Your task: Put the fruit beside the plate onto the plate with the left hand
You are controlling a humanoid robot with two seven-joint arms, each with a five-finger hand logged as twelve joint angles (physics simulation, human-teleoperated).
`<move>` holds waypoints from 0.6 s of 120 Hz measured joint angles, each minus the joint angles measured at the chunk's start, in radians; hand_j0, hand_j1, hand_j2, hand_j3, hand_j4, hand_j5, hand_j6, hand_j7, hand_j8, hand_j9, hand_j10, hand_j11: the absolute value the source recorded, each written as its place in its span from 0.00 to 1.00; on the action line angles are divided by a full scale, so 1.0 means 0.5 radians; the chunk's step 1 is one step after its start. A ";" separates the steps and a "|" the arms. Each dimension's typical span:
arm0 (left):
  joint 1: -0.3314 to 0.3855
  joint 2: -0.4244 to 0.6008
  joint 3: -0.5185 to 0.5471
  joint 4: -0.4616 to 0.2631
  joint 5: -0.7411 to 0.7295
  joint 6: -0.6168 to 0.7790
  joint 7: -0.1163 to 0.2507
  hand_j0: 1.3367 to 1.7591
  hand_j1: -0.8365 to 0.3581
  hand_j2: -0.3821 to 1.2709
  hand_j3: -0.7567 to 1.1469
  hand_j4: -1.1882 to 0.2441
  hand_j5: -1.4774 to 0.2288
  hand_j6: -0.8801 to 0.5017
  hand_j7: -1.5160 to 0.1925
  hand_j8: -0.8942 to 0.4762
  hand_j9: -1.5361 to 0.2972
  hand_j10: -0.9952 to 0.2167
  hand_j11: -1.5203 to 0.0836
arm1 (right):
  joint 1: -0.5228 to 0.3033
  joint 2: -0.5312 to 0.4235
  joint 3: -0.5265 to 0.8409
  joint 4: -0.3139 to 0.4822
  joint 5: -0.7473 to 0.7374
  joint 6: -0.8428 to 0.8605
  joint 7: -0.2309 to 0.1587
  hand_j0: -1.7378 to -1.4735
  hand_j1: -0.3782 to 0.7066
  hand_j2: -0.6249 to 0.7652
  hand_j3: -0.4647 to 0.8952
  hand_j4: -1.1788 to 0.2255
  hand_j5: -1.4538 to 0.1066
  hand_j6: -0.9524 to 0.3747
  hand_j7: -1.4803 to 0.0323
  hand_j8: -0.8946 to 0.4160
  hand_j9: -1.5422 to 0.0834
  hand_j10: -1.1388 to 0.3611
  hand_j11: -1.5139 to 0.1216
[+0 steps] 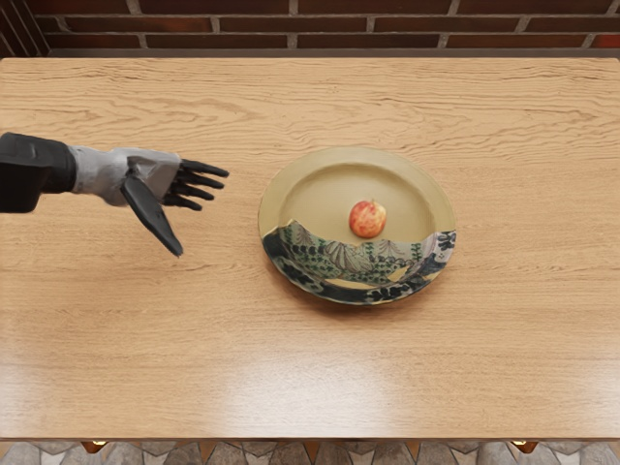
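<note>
**A:** Head view, left side: the left hand (153,184) is recorded over the counter (116,329), fingers spread, nothing held. Reason?

**B:** The task is judged done. Nothing is left to be gripped, so an empty, spread hand is to be expected.

**A:** Fruit position?

**B:** The apple (367,219) is noted resting on the plate (300,189), near its centre. It is well apart from the hand, on the hand's right side. No right arm is seen.
</note>
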 joint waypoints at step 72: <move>0.319 0.061 -0.207 0.858 -0.267 -0.126 -0.422 0.76 0.97 0.23 0.40 0.82 0.85 0.62 0.87 0.64 0.82 0.81 0.93 | 0.000 0.000 0.000 0.005 0.000 0.000 0.000 0.30 0.03 0.45 0.34 0.84 0.93 0.72 0.98 0.68 0.95 0.76 0.93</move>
